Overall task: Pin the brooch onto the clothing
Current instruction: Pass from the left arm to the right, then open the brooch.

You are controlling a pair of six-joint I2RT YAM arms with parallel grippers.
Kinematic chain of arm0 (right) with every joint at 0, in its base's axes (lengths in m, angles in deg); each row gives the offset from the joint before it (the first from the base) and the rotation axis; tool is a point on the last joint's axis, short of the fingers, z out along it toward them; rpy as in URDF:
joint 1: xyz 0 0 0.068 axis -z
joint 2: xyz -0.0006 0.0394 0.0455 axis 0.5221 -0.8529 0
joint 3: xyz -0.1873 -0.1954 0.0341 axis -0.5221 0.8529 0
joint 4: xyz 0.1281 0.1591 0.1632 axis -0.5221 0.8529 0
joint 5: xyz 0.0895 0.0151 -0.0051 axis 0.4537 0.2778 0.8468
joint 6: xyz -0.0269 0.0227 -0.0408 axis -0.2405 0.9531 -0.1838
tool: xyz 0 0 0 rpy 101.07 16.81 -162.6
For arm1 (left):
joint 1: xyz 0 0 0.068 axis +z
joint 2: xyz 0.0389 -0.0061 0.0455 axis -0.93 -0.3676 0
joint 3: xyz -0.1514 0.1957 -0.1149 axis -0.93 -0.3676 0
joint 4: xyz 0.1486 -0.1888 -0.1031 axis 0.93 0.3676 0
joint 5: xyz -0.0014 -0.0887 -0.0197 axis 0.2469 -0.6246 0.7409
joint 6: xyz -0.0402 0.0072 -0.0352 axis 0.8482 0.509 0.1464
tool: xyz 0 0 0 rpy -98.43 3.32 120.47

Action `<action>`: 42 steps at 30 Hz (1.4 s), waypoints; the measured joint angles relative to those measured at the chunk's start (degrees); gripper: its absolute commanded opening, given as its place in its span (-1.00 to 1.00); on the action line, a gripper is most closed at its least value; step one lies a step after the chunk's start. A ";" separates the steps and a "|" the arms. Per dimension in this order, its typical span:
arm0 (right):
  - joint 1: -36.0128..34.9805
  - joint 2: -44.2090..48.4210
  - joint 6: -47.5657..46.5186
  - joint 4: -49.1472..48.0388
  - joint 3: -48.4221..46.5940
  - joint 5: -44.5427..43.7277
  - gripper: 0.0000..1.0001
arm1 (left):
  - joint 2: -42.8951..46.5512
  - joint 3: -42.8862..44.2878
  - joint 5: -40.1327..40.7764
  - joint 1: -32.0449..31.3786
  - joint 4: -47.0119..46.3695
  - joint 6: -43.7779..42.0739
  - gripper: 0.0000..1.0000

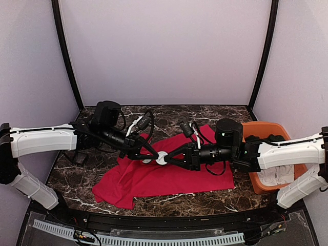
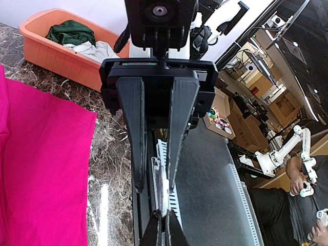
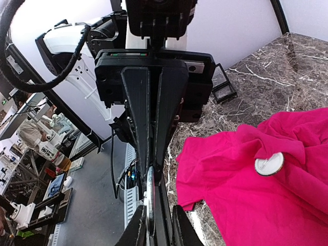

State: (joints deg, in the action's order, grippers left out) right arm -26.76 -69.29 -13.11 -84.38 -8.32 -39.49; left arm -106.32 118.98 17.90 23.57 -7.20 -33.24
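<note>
Left claw (image 1: 152, 156) pinched shut and right claw (image 1: 170, 159) closing on flat white brooch (image 1: 161, 158), held between the left claw's tips; red T-shirt (image 1: 154, 180) beneath.

We can read no text, label, brand, number or sign on anything here; nothing printed is legible to us.

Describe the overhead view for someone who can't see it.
The left gripper and right gripper meet at a small white disc over a red T-shirt lying on a dark marble table. An orange bin sits at the right.
</note>
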 measured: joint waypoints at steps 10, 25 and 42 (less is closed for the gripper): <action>0.28 0.00 0.22 -0.52 0.00 1.42 -1.00 | 0.00 0.07 0.28 0.00 -0.02 -0.07 -0.52; 0.26 2.03 -0.50 -1.55 0.48 -3.23 -1.00 | -0.39 -5.62 -1.20 0.00 -17.88 14.67 -0.50; -1.86 4.11 -5.49 -1.16 2.08 -10.75 -1.00 | -5.05 -7.39 -1.38 0.35 -33.33 26.80 -0.81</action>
State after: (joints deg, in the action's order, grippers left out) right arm -28.62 -65.18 -18.59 -85.53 -6.25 -50.24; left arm -111.37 111.59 16.53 23.92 -40.54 -6.44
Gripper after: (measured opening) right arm 0.010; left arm 0.097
